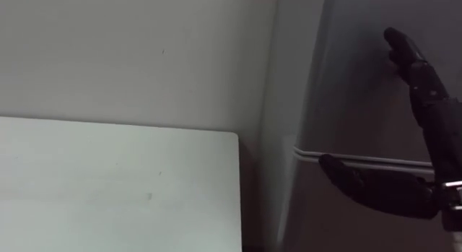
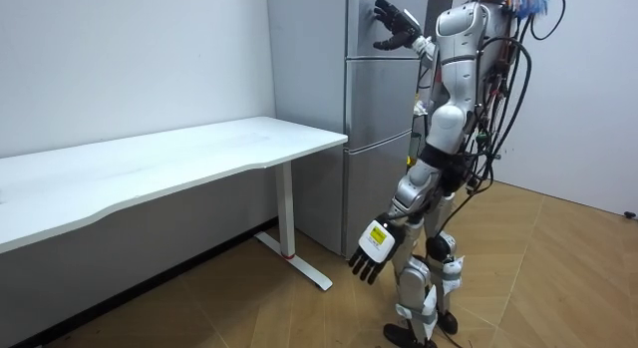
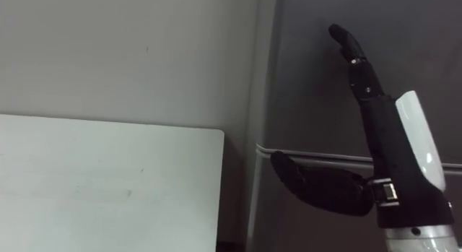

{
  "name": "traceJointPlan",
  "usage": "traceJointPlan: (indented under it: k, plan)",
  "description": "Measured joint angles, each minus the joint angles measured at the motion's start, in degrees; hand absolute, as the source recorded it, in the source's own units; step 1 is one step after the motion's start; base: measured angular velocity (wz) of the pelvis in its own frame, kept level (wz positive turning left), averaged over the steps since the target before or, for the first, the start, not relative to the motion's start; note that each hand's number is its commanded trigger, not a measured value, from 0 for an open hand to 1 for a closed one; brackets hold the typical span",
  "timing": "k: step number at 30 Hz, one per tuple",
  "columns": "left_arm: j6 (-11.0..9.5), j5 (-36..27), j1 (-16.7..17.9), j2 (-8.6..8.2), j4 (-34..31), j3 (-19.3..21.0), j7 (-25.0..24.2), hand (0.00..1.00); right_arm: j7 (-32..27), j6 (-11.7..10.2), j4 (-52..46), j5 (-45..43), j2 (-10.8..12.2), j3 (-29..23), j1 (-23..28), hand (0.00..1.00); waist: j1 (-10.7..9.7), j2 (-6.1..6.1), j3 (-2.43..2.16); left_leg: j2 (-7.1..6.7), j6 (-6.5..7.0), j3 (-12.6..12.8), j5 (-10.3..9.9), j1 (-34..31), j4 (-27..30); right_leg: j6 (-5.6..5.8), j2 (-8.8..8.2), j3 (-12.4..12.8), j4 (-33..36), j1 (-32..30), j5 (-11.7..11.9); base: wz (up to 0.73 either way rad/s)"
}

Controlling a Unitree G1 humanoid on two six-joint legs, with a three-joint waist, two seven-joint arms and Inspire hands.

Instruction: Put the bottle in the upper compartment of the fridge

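Observation:
The grey fridge [image 2: 376, 129] stands with all three doors closed, and a pale seam [image 1: 375, 161] divides the upper door from the middle one. My right hand [image 1: 427, 93] is raised flat before the upper door [image 3: 310, 71]. Its fingers are straight and point up, and its thumb [image 3: 310, 181] is spread out just below the seam. Whether the fingertips touch the door I cannot tell. It holds nothing. In the room view my right hand [image 2: 394, 27] is near the upper door's bottom, and my left hand [image 2: 373, 250] hangs open and empty by my thigh.
A white table [image 1: 108, 180] stands against the wall [image 1: 130, 50] to my left, its end close to the fridge's side. In the room view I stand upright on a wooden floor [image 2: 299, 313], right in front of the fridge.

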Motion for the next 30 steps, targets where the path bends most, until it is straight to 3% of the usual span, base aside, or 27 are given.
traceJointPlan:
  k: [4,12,15,19,25,30]
  plan:
    - [0.08,-0.04,1.19,0.01,-1.95,2.51,0.7,0.0,-1.85,-0.09,2.94,2.93,-0.48,-5.03,0.0,0.0,-0.34,-0.33,0.0,-0.01,0.07,0.0,-0.05,0.01,0.11,0.06,-0.01,0.1,0.01,0.09,0.11,0.01]
    - [0.16,-0.35,2.7,-0.63,-1.93,8.08,1.55,0.0,-7.99,0.6,6.44,11.39,-0.47,-17.77,1.34,0.0,-3.67,0.36,-0.18,-0.15,0.17,-0.18,-0.08,-0.03,0.01,0.16,-0.03,0.73,-0.03,0.06,0.17,0.01]
    - [0.37,-2.47,3.08,-0.79,-1.95,8.34,2.71,0.0,-12.33,0.94,7.9,14.3,-0.41,-20.49,2.46,0.0,-4.25,0.74,-0.35,-0.11,0.16,0.36,-0.06,0.35,-0.22,0.16,0.08,1.74,-0.06,0.11,0.17,-0.1]
    - [1.34,-4.0,3.16,-1.28,-1.89,8.12,3.97,0.0,-16.04,1.55,11.74,19.51,-0.23,-21.25,3.06,0.0,-5.68,1.06,-0.26,-0.17,0.18,0.32,-0.06,0.38,-0.1,0.17,0.03,1.56,-0.02,0.15,0.17,-0.01]
    - [3.37,-8.11,3.36,-2.04,-2.53,8.13,4.65,0.0,-21.6,2.93,15.81,35.07,2.2,-23.45,9.17,0.0,-6.18,2.0,-0.59,-0.19,0.2,0.31,-0.08,0.13,0.03,0.17,-0.05,1.75,-0.06,-0.42,0.17,-0.01]
    - [3.64,-11.55,3.67,-2.59,-4.23,7.82,7.14,0.0,-28.15,2.99,20.2,45.45,7.12,-24.22,12.35,0.0,-6.49,2.68,-0.34,-0.24,0.14,0.49,-0.03,0.11,0.08,0.18,-0.08,1.73,-0.33,-0.46,-0.12,-0.01]
